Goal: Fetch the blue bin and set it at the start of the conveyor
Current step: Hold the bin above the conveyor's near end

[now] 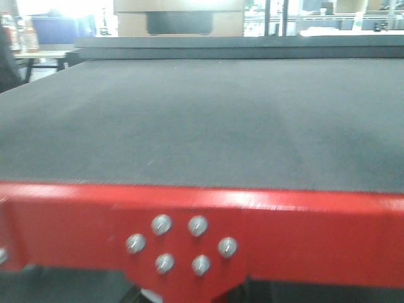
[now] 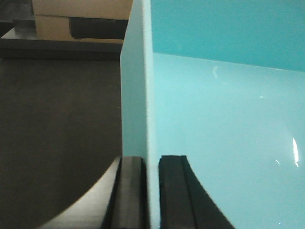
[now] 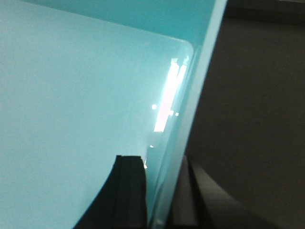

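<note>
So, the blue bin (image 2: 224,143) was gripped from both sides. The left gripper (image 2: 151,164) was clamped on one side wall, with one black pad (image 2: 129,191) pressed to the outside and the other set inside the tub. The right gripper (image 3: 159,164) was clenched on the opposite wall in the same way, one pad on the inner face and one on the outer. The smooth turquoise inside of the bin was lit up by a bright glare (image 3: 169,95) near its rounded corner. The dark belt of the conveyor start (image 1: 202,120) was seen just outside both walls, though whether the bin was set down on it or held just above couldn't be told. From the front, the belt was edged by a red strip (image 1: 303,221) fixed with a cluster of silver bolts (image 1: 161,223), and a cardboard box (image 1: 180,16) was parked beyond its far end
</note>
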Robot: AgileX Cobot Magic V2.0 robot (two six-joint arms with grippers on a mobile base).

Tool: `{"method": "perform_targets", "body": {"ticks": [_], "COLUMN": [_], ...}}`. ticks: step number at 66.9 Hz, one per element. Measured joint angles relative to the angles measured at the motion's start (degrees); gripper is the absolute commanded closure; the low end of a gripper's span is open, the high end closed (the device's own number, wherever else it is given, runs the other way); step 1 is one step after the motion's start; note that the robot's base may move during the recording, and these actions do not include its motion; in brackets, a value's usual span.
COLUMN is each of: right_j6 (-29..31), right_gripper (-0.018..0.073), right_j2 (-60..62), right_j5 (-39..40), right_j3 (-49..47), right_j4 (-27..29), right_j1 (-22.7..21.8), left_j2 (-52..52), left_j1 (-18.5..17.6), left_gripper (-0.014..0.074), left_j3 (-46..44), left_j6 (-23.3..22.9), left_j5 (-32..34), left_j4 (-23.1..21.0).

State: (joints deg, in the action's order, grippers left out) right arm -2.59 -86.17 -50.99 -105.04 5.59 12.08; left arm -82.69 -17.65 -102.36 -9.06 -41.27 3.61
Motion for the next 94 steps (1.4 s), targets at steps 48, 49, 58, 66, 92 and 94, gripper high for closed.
{"method": "perform_targets", "body": {"ticks": [48,49,58,66,92,94], "right_j6": [0.0,0.0,0.0,0.0,0.0,0.0], "right_gripper": [0.0711,0.0711,0.0711,0.0711,0.0711,0.0711], "right_j2": [0.0,0.0,0.0,0.0,0.0,0.0], "right_j5": [0.0,0.0,0.0,0.0,0.0,0.0], "right_j3": [0.0,0.0,0.0,0.0,0.0,0.0], "right_j4": [0.0,0.0,0.0,0.0,0.0,0.0], "right_j1": [0.0,0.0,0.0,0.0,0.0,0.0], "left_j2": [0.0,0.0,0.0,0.0,0.0,0.0], "left_j1": [0.0,0.0,0.0,0.0,0.0,0.0], "left_gripper": [0.0708,0.0708,0.0708,0.0708,0.0708,0.0708], "left_j3": [0.0,0.0,0.0,0.0,0.0,0.0], "left_j6": [0.0,0.0,0.0,0.0,0.0,0.0], "left_j5": [0.0,0.0,0.0,0.0,0.0,0.0], "left_j4": [0.0,0.0,0.0,0.0,0.0,0.0]}}
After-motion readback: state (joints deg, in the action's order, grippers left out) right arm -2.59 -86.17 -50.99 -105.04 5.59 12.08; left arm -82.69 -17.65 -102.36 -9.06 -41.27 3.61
